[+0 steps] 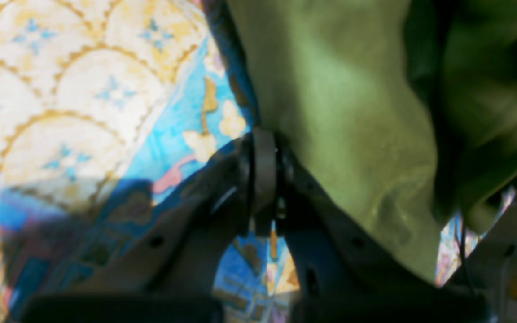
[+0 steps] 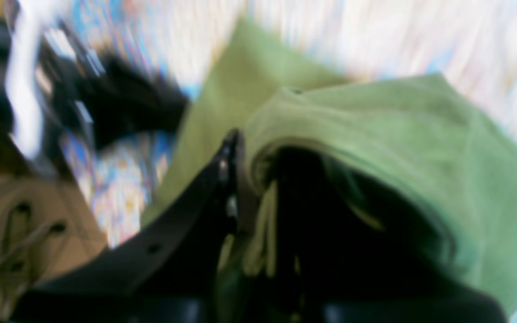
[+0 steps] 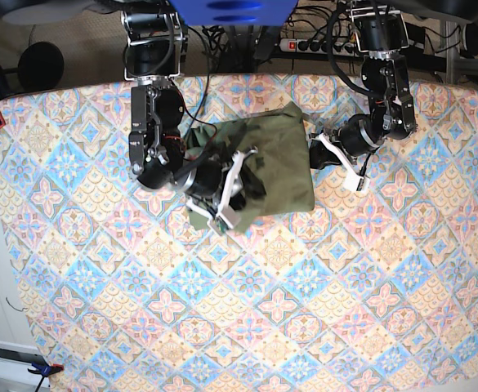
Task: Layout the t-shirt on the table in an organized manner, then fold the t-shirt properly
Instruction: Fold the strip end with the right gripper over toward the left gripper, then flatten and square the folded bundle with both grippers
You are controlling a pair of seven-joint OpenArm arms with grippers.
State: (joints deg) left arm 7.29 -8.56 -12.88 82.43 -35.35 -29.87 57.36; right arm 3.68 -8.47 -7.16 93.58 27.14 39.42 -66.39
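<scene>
Right now the shirt [image 3: 263,167] lies bunched near the far edge of the desk [image 3: 304,327], between the two arms, well short of any organised layout. It is olive green, crumpled into a rough lump, with its far right side fairly smooth and its near left side heaped in folds; neither collar nor sleeves can be picked out clearly.

In the left wrist view, the left tool [image 1: 263,175] has its jaws pressed together at the cloth's edge, apparently pinching a thin bit of fabric, though blur makes the bite hard to confirm. In the base view it sits at the shirt's right edge.

The right tool [image 2: 240,179] is also closed, with green fabric draped over and around its fingers in the right wrist view; it seems to have hold of a fold on the shirt's left side. That view is heavily blurred.

With a grip on each opposite side, the likely aim is to draw the cloth apart and spread it flat. Layout looks to be at an early stage, folding not begun. The soft cotton should drape and sag wherever it is unsupported.
</scene>
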